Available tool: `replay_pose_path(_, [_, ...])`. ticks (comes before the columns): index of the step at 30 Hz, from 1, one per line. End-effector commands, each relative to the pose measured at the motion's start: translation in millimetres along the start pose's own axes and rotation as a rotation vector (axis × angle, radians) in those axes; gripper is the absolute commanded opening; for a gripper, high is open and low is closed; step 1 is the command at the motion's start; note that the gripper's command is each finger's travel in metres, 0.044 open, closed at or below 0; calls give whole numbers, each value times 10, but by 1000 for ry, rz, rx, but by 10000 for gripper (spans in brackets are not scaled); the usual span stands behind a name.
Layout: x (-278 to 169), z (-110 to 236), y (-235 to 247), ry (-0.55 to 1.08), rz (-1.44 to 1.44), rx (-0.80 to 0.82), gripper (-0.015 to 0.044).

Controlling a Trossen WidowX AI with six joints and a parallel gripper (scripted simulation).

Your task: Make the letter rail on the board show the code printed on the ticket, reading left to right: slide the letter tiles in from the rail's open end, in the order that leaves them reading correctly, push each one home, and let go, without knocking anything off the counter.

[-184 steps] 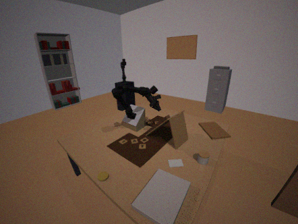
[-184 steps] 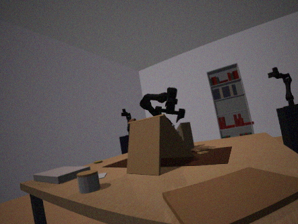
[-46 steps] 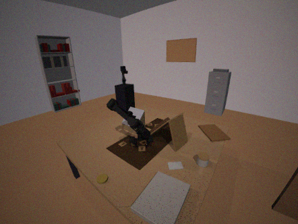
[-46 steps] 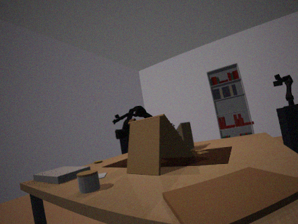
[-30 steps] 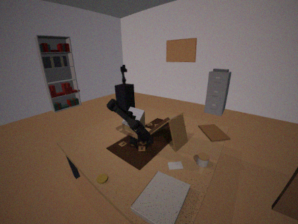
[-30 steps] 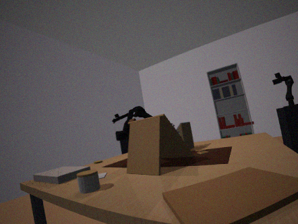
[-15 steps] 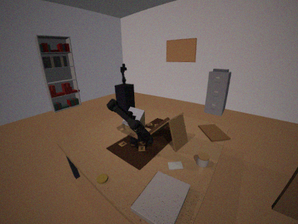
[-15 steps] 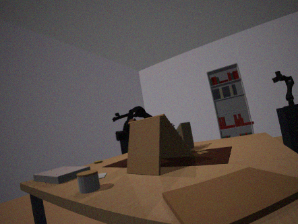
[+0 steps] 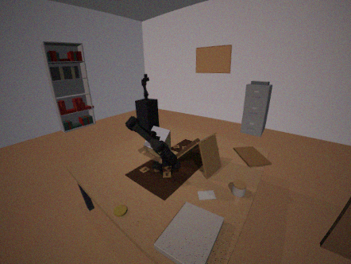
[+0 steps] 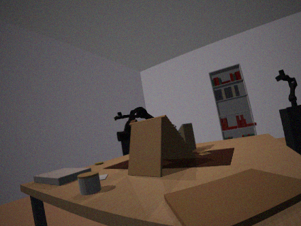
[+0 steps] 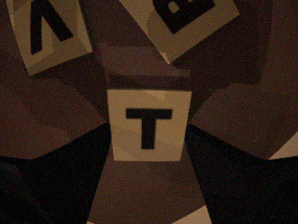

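My gripper (image 11: 148, 129) (image 9: 167, 171) is down on the dark brown mat (image 9: 159, 188) (image 10: 218, 156), shut on the letter tile T (image 11: 149, 125), which sits squarely between the dark fingers. Tile V (image 11: 48, 19) lies tilted beyond it to the left and tile B (image 11: 178, 4) lies rotated beyond it to the right; both are loose on the mat. One loose tile (image 9: 144, 169) shows left of the gripper in the top view. The slanted board (image 9: 210, 155) (image 10: 146, 150) with its rail (image 9: 187, 149) stands just right of the arm. In the exterior view the board hides the gripper. A white card (image 9: 160, 132) stands behind the arm.
A small white slip (image 9: 206, 195) and a grey cylinder (image 9: 238, 188) (image 10: 89, 182) stand in front of the board. A grey flat slab (image 9: 190, 234) (image 10: 59, 175), a yellow disc (image 9: 120, 210) and a dark wedge (image 9: 86, 197) lie near the front edge. A brown pad (image 9: 252, 156) lies at the right.
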State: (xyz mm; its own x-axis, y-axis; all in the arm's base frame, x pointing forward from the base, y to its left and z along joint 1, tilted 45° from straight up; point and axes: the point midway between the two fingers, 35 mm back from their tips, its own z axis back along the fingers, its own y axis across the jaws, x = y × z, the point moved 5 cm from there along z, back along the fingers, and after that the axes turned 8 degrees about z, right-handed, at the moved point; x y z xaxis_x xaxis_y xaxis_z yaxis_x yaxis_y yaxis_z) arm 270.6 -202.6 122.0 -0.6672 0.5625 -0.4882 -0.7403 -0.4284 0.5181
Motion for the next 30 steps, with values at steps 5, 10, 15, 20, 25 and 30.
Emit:
replay_pose_path(5, [3, 57, -3, 0, -3, -1, 0])
replay_pose_path(10, [7, 87, -10, 0, -3, -1, 0])
replay_pose_path(15, [13, 117, -18, 0, -3, -2, 0])
replay_pose_path(20, [17, 146, -25, 0, -3, -2, 0])
replay_pose_path(25, [22, 176, -31, 0, -4, -2, 0])
replay_pose_path(30, [26, 205, -36, 0, -4, -2, 0])
